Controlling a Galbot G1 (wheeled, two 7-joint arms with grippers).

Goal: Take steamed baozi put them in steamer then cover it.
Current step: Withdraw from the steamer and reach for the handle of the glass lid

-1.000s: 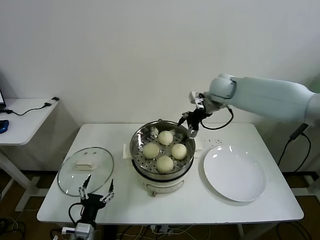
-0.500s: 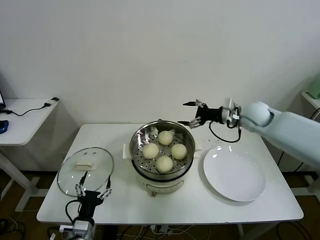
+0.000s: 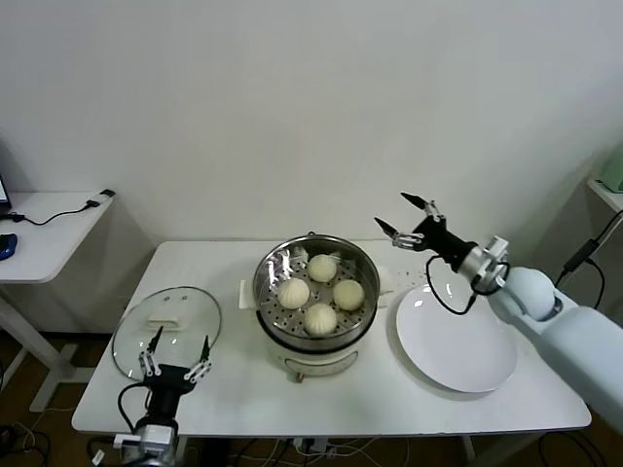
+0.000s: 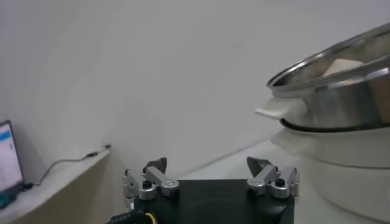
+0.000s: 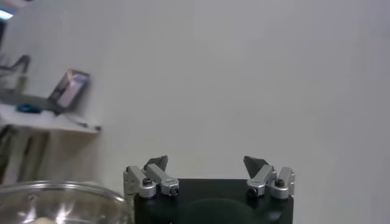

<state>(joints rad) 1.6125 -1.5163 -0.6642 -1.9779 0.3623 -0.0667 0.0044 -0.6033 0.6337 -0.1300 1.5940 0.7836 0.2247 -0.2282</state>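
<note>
From the head camera we see four smooth cream-white buns (image 3: pixel 322 286) already sitting on the perforated tray inside the shiny steel steamer (image 3: pixel 362 313), mid-table on its white base. The lid (image 3: pixel 165 331), a clear glass disc with a metal rim and a white block handle, lies flat on the table to the steamer's left. Our left gripper (image 3: pixel 176 351) hovers at the lid's near edge with its fingers spread apart and nothing between them; it is far the nearer arm, and the handle lies just beyond it, its long side running roughly left to right. Our right gripper (image 3: pixel 411 215) hangs in the air beyond the empty white plate (image 3: pixel 458 342), spread wide and empty, well apart from the lid. We judge that covering falls to the left arm.

In the left wrist view, the left gripper (image 4: pixel 211 176) shows both fingers apart, and the steamer (image 4: pixel 341 79) bulges close by, steel over a white base.

In the right wrist view, the right gripper (image 5: pixel 211 175) is parted and bare, with a curved steel rim low in the corner.
</note>
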